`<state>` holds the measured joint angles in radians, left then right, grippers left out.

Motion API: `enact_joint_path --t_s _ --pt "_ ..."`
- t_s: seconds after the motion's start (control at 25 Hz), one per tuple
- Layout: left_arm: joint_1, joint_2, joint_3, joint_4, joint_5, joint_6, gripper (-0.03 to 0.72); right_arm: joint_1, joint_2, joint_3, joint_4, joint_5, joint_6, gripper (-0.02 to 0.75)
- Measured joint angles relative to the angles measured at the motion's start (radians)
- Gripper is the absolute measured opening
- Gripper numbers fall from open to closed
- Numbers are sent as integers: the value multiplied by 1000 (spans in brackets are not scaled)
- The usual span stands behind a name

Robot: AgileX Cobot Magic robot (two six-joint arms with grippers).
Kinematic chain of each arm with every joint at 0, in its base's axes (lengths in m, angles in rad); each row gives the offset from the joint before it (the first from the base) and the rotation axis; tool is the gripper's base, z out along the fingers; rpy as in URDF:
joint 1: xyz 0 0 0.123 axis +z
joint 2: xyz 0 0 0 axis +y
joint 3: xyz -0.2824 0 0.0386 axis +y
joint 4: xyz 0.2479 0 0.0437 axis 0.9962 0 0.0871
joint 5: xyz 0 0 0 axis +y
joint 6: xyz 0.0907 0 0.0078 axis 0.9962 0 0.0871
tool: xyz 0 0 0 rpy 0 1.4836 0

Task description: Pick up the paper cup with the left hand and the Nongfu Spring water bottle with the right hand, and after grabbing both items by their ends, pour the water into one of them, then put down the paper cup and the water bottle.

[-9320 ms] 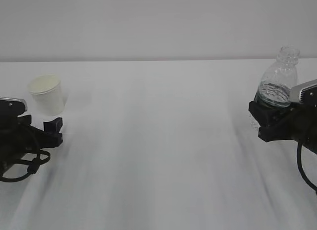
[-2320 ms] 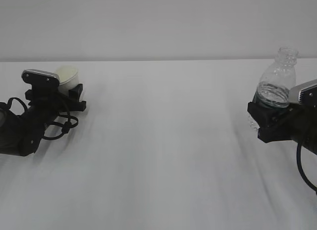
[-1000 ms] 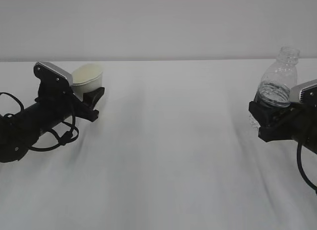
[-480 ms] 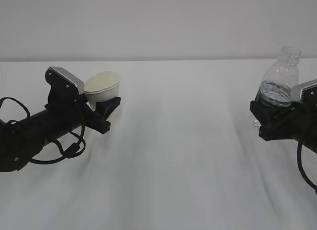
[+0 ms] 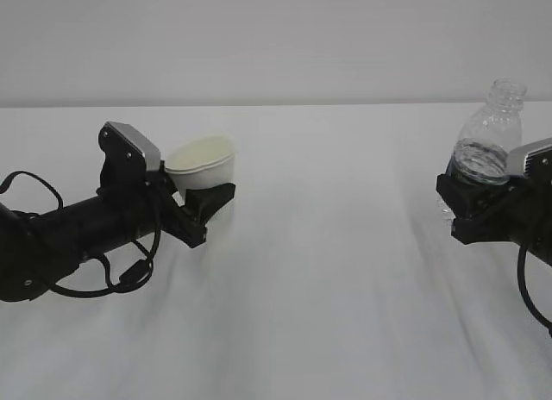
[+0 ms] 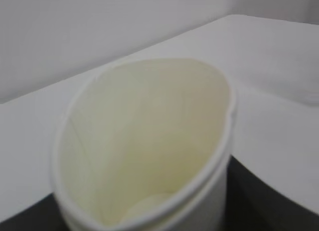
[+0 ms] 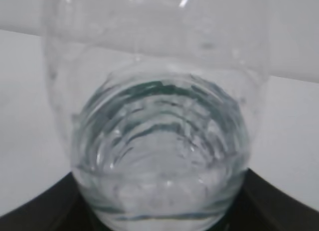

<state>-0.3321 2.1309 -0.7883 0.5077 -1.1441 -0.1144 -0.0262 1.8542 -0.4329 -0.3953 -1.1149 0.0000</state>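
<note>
Item 1. Left hand [image 5: 207,212]: thick black arm with looping black cables and a grey block near the jaws, lying low across the left of the exterior view, nearest the camera. Jaws stand partly apart and are closed around the lower body of the paper cup; black jaw parts show to either side of the cup base in the left wrist view.

Item 2. Paper cup [image 5: 203,162]: small, white, tapered, rolled rim, cream-pale inside. Held in the left hand, clear of the table, mouth upward and tipped slightly toward the camera. In the left wrist view the paper cup [image 6: 149,151] fills the frame, its rim pressed into an oval; the inside looks dry, though the bottom is blurred.

Item 3. Right hand [image 5: 470,210]: black blocky gripper with a silver-grey top plate and a black cable, at the right edge of the exterior view. Jaws partly apart, clamped on the lower half of the bottle.

Item 4. Nongfu Spring water bottle [image 5: 487,137]: clear ribbed plastic, uncapped, upright with a slight tilt, neck above the gripper. In the right wrist view the Nongfu Spring water bottle [image 7: 159,91] sits between black jaw parts.

Item 5. Water [image 7: 162,161]: clear, filling the lower part of the bottle.

Item 6. Table [image 5: 328,296]: white surface, running back to a pale wall.
</note>
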Motion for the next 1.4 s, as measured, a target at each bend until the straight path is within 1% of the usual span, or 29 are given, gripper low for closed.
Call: enact_joint_path --t_s 0.12,0.32,0.4,0.56,0.68,0.8,0.88,1.08,1.24,1.4 --pt "-1 0 0 58 0 -35 432 0 0 0 0 0 0 456" --pt "-3 0 0 207 0 -75 432 0 0 0 0 0 0 456" --pt "-14 0 0 232 0 -102 432 0 0 0 0 0 0 456" --pt "-72 0 0 251 0 -120 432 0 0 0 1 0 0 456" --pt "-134 0 -2 255 0 -121 432 0 0 0 1 0 0 456" --pt "-188 0 -29 257 0 -129 432 0 0 0 1 0 0 456" --pt "-209 0 -52 257 0 -141 432 0 0 0 -3 0 0 456" --pt "-223 0 -112 259 0 -194 432 0 0 0 -29 0 0 456" --pt "-223 0 -169 301 5 -253 432 0 0 0 -44 0 0 456" --pt "-223 0 -197 332 30 -283 432 0 -17 8 -46 0 0 456"
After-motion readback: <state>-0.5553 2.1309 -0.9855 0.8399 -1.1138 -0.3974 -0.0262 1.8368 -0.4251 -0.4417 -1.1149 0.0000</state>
